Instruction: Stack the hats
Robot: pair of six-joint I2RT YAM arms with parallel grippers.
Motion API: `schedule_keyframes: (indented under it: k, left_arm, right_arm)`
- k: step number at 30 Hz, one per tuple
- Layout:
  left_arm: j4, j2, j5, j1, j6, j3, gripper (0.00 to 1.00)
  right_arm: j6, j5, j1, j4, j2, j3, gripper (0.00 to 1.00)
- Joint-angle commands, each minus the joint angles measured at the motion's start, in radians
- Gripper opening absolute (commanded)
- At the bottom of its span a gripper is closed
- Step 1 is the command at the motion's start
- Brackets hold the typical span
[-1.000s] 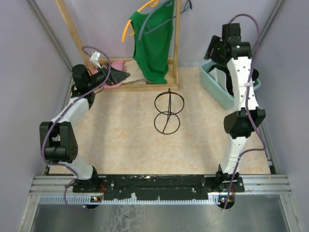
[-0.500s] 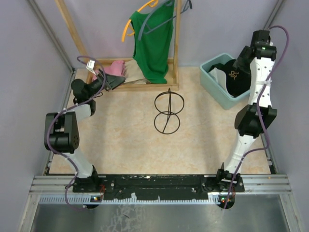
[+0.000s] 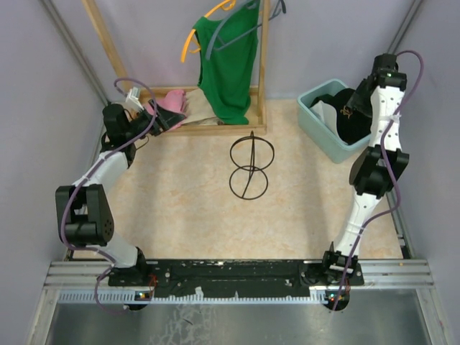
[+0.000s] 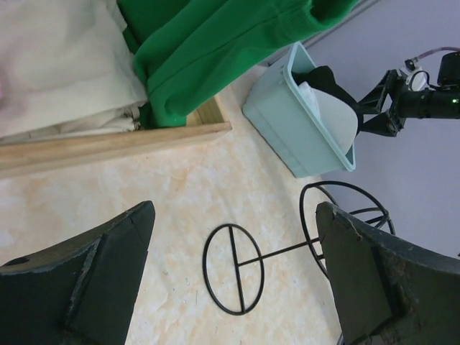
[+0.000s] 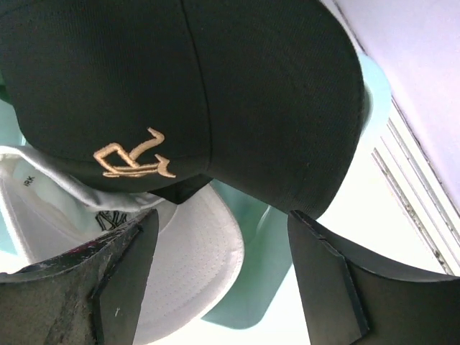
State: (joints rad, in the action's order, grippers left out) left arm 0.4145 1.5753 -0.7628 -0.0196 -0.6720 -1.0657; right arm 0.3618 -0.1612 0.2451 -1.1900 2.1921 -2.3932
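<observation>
Table (image 3: 180, 208): carries teal bin (image 3: 316, 129) at far right.
Black hat (image 5: 215, 86): gold emblem, in bin, lying atop white hat (image 5: 194, 266).
Right tool (image 5: 223, 215): jaws apart, empty, just above black hat.
Left tool (image 4: 235, 208): jaws apart, empty, above table, near wooden rack (image 4: 108, 147).

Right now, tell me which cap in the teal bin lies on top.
The black cap with the gold emblem; it overlaps the white cap, which lies beneath it in the bin.
</observation>
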Motion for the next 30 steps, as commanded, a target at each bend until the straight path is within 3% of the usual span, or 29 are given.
schedule_keyframes:
  k: [1, 11, 18, 27, 30]
  left_arm:
    - [-0.054, 0.017, -0.02, -0.003, 0.035, -0.007, 0.99]
    - [-0.076, 0.0, -0.027, -0.003, 0.107, 0.049, 0.99]
    - [-0.091, 0.004, -0.029, -0.003, 0.14, 0.089, 0.99]
    - [-0.09, 0.042, -0.042, -0.003, 0.142, 0.068, 0.99]
    - [-0.096, 0.045, -0.044, -0.003, 0.144, 0.058, 0.98]
  right_arm:
    - [0.004, -0.03, 0.04, 0.066, -0.08, 0.046, 0.73]
    - [-0.036, 0.037, 0.109, 0.147, -0.083, 0.101, 0.73]
    - [-0.055, 0.116, 0.117, 0.185, -0.034, 0.062, 0.68]
    - [-0.032, 0.156, 0.106, 0.253, -0.05, 0.175, 0.57]
    - [-0.026, 0.161, 0.091, 0.268, -0.045, 0.203, 0.45]
